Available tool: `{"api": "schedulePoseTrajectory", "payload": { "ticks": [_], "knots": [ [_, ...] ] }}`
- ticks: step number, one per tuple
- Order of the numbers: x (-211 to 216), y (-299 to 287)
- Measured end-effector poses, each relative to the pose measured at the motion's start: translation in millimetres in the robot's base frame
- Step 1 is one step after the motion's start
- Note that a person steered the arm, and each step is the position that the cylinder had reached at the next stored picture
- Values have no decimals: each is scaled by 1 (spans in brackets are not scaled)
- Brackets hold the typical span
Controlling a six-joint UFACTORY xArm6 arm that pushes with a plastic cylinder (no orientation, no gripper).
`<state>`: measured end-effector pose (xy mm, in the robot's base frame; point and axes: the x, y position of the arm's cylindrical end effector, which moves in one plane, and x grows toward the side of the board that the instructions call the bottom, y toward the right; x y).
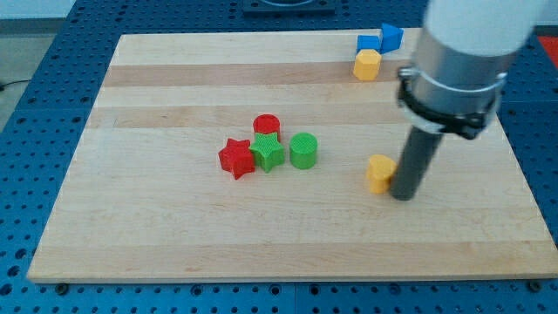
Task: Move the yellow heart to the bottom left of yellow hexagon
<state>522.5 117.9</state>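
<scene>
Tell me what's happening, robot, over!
My tip touching yellow heart, on its right side. Yellow hexagon far up top. Path between clear.

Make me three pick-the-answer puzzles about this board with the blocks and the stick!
1. Where is my tip?
A. just right of the yellow heart
B. beside the red star
C. on the yellow hexagon

2. How many blue blocks are there?
A. one
B. two
C. four

3. The green star is
A. alone
B. packed among the red star, red cylinder and green cylinder
C. off the board

Answers: 1 A, the rod ends against the heart's right side. 2 B, blue block and blue cube sit at the view's top. 3 B, those four form one cluster.
</scene>
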Motion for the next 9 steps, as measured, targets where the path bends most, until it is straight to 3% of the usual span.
{"api": "schedulePoseTrajectory", "payload": {
  "ticks": [1, 3, 4, 5, 6, 7, 9],
  "knots": [
    [-2, -41],
    [-65, 22],
    [-96, 26],
    [-41, 63],
    [8, 5],
    [-14, -32],
    [-95, -17]
  ]
}}
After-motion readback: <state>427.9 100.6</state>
